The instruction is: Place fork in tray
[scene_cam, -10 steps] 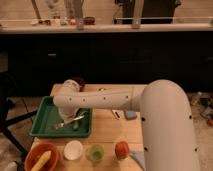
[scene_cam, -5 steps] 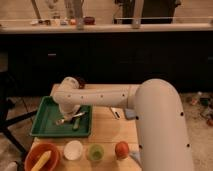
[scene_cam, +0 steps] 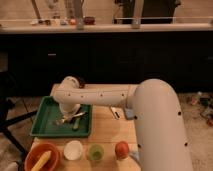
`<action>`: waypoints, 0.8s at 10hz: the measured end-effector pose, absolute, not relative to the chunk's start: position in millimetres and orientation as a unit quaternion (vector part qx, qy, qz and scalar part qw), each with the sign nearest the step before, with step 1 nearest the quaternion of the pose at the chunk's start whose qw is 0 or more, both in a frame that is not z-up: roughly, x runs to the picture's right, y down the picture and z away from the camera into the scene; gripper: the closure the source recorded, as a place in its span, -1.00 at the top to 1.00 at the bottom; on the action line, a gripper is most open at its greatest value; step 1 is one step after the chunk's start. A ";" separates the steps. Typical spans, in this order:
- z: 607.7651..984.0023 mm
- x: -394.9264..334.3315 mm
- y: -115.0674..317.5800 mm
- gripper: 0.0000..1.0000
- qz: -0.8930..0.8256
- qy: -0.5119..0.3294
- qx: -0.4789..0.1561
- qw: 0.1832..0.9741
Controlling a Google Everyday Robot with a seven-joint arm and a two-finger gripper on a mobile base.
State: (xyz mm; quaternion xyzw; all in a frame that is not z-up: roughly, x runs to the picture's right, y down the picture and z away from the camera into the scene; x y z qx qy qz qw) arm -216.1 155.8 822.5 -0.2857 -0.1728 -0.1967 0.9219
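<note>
Your gripper (scene_cam: pixel 66 111) is left of frame center, right over the green tray (scene_cam: pixel 44 127). The fork (scene_cam: pixel 70 118) is there at the tray too, and you can't tell whether the gripper has it.

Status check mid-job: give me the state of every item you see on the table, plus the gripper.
Slim silver metal fork: at the tray; can't tell whether the gripper has it.
Shallow green plastic tray: flat on the table, holding a green item.
Gripper: low over the tray; can't tell whether it has the fork.
Round orange bowl: upright, yellow item inside.
Small white cup: upright.
Small green cup: upright.
</note>
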 end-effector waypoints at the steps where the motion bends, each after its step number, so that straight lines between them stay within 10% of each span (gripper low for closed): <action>1: 822.5 -216.1 155.8 -0.94 -0.197 -0.173 -0.286 0.922; 8: 822.7 -217.0 157.3 -0.99 -0.198 -0.173 -0.286 0.921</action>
